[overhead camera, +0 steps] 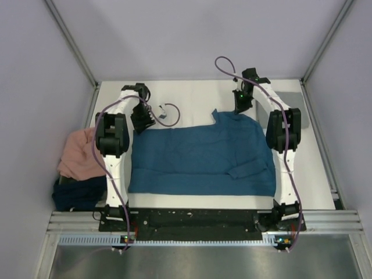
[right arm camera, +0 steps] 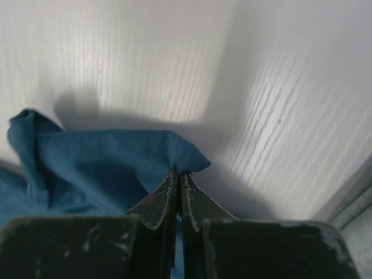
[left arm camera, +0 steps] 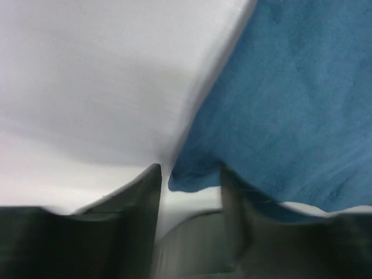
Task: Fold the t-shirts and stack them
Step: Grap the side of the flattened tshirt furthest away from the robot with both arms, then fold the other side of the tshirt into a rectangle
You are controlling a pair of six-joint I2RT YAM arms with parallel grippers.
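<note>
Your teal-blue shirt (overhead camera: 197, 157) lies spread across the bench (overhead camera: 192, 93). It looks soft and floppy, so grab corners, not the middle. At its far edge, your left pincer (left arm camera: 189, 174) gapes unclenched around one corner, and your right pincer (right arm camera: 177, 174) is pinched tight on the other.

I see the teal shirt (overhead camera: 203, 157) spread flat on the table (overhead camera: 197, 96), with the right-side sleeve folded in over the body. Left gripper (overhead camera: 143, 119) is at its far-left corner, right gripper (overhead camera: 240, 106) at the far edge, left of the collar. Left jaws are partly open, right jaws are shut. Pink shirt (overhead camera: 81, 154) is heaped off the left edge, with the navy shirt (overhead camera: 74, 195) just nearer. Grey shirt (overhead camera: 292, 100) is behind the right arm.
</note>
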